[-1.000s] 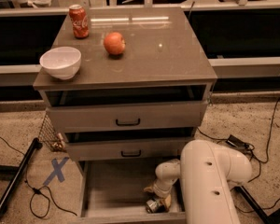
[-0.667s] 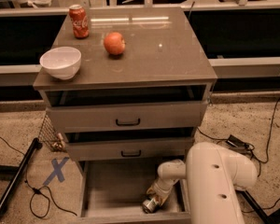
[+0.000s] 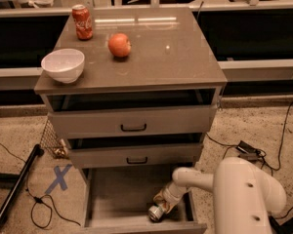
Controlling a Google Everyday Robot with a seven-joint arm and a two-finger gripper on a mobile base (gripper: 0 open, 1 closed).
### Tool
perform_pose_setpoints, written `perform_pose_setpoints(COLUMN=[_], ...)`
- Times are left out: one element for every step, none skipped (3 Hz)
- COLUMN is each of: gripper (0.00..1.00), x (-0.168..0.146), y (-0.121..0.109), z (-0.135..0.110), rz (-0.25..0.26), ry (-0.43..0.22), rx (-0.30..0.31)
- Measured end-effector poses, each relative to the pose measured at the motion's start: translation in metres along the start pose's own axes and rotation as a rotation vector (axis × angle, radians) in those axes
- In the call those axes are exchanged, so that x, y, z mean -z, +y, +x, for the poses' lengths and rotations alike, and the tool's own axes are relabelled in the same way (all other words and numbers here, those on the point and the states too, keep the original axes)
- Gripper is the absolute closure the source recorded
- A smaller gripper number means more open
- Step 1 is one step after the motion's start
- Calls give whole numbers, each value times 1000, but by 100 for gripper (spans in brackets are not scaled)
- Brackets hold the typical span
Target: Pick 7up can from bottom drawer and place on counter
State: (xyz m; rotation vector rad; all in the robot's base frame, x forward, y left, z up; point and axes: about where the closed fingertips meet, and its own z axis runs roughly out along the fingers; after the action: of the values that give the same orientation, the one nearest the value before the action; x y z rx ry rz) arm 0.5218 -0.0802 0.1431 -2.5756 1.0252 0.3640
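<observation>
The bottom drawer (image 3: 112, 194) is pulled out at the foot of the grey cabinet. Inside it, near the front right, the 7up can (image 3: 156, 212) lies tilted on its side, its silver end facing the front. My gripper (image 3: 162, 203) reaches down into the drawer from the white arm (image 3: 244, 194) on the right and sits right at the can, its fingers around the can's upper part. The counter (image 3: 156, 52) is the glossy grey-brown top of the cabinet.
On the counter stand a red Coca-Cola can (image 3: 82, 22), an orange-red fruit (image 3: 119, 45) and a white bowl (image 3: 63, 65). The two upper drawers (image 3: 132, 121) are slightly open. A black pole (image 3: 17, 185), cables and a blue tape cross (image 3: 59, 177) lie on the floor.
The gripper has closed in the drawer, and the can is now held between the fingers.
</observation>
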Motion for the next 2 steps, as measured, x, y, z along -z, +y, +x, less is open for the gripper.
perform_pose_setpoints(gripper=[100, 100], x=[64, 131], y=[-18, -21], z=[-5, -8], rz=[222, 384], ry=[-21, 28], rx=[96, 200])
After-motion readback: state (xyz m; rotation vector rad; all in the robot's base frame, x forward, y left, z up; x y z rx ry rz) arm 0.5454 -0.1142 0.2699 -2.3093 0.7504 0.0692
